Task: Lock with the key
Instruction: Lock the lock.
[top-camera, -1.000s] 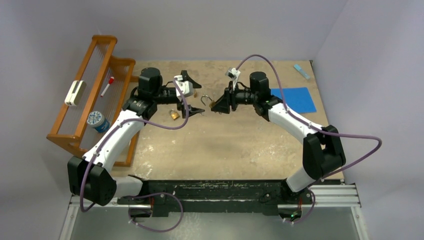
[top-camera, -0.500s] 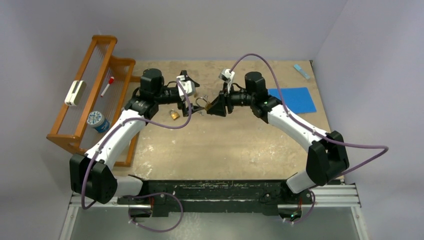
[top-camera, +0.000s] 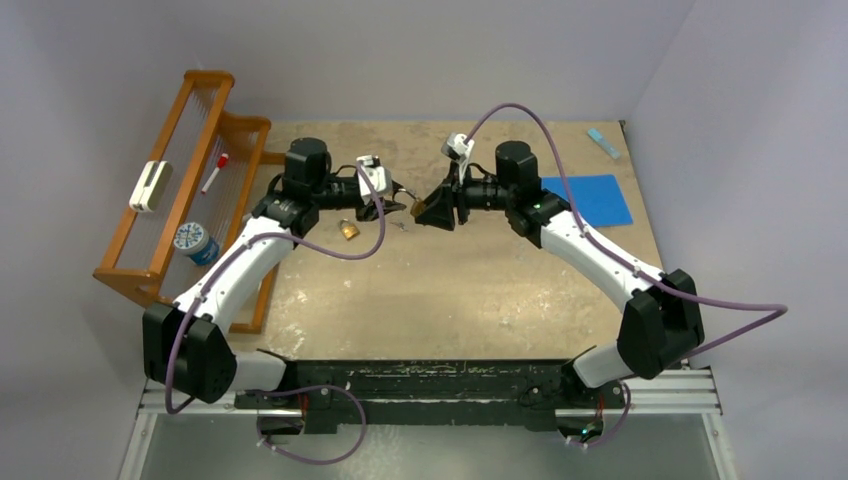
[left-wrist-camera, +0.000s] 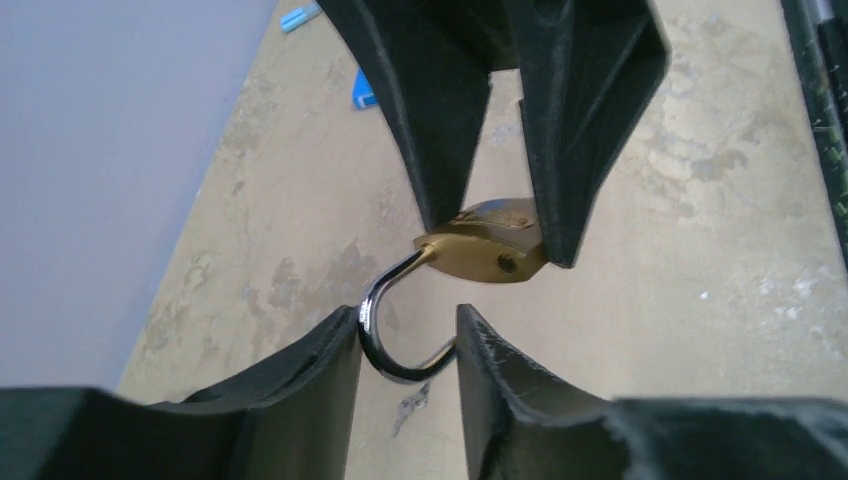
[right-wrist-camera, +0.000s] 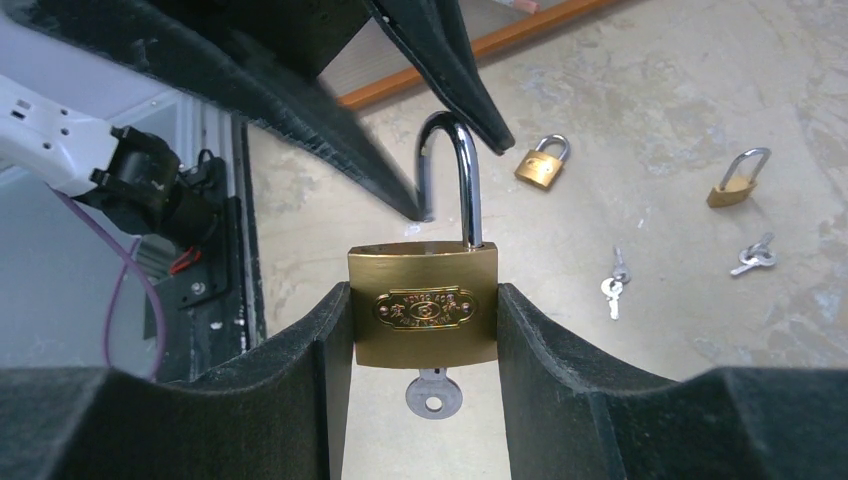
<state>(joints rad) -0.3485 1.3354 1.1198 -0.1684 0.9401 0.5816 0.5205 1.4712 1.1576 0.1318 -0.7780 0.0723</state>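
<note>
A brass padlock (right-wrist-camera: 423, 305) hangs in the air over the table's far middle, with my right gripper (right-wrist-camera: 423, 300) shut on the sides of its body. A small grey key (right-wrist-camera: 432, 390) sticks out of its underside. The steel shackle (right-wrist-camera: 447, 170) stands open, one leg out of the body. My left gripper (left-wrist-camera: 408, 320) faces it from the other side, fingers closing on the shackle (left-wrist-camera: 385, 345) at its bend and its free end. From above, the padlock (top-camera: 417, 208) sits between left gripper (top-camera: 395, 200) and right gripper (top-camera: 428, 208).
Two smaller padlocks (right-wrist-camera: 541, 163) (right-wrist-camera: 737, 182) and loose keys (right-wrist-camera: 613, 283) (right-wrist-camera: 752, 256) lie on the table below. A wooden rack (top-camera: 180, 180) stands at the left edge. A blue mat (top-camera: 590, 198) lies at the far right.
My left gripper has gone from wide open to closing on the shackle. The right arm has brought the padlock leftward to meet it.
</note>
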